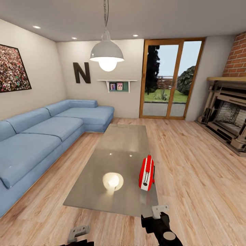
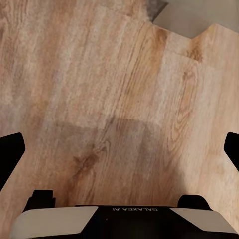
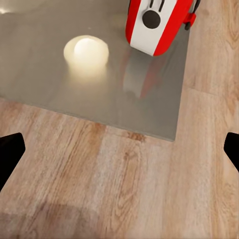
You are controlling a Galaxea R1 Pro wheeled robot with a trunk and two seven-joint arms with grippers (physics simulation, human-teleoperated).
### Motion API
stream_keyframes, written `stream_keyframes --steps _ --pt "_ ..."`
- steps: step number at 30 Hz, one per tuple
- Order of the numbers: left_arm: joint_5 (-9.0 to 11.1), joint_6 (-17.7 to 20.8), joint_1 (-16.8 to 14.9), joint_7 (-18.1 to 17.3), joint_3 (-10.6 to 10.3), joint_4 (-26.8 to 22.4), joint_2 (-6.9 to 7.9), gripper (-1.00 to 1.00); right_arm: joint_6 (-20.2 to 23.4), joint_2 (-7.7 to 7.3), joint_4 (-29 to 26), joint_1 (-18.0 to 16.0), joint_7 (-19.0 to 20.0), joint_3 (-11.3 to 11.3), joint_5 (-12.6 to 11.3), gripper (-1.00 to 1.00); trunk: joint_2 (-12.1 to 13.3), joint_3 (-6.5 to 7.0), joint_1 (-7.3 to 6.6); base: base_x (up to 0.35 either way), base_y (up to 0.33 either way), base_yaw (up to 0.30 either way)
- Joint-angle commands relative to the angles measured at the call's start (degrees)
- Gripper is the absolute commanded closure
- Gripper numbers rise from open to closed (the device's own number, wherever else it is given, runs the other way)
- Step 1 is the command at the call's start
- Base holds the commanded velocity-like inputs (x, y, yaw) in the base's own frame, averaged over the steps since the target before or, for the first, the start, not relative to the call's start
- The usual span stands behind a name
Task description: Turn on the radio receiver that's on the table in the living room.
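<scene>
Red radio receiver (image 1: 146,173) with white striped panel, dark dial, upright on glossy table (image 1: 112,160), both tools released

Both arms sit low and forward. The right pincer (image 1: 155,210) reaches toward the near edge of the table (image 1: 112,201), hanging above the floor just short of it, black wrist behind, fingers (image 3: 11,152) spread wide apart with nothing between. The left pincer (image 1: 78,232) hangs further back from the table, fingers (image 2: 10,152) likewise parted and empty.
</scene>
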Motion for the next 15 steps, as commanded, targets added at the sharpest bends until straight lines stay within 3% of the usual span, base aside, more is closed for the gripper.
stream_keyframes --steps 1,15 --pt "0.0 0.0 0.0 0.0 0.0 0.0 -0.01 -1.0 0.0 0.0 0.0 0.0 0.0 0.0 0.0 -1.0 0.0 -0.1 0.0 0.0 0.0 0.0" --pt "0.1 0.0 0.0 0.0 0.0 0.0 -0.03 -1.0 0.1 0.0 0.0 0.0 0.0 0.0 0.0 -1.0 0.0 -1.43 0.0 0.0 0.0 0.0"
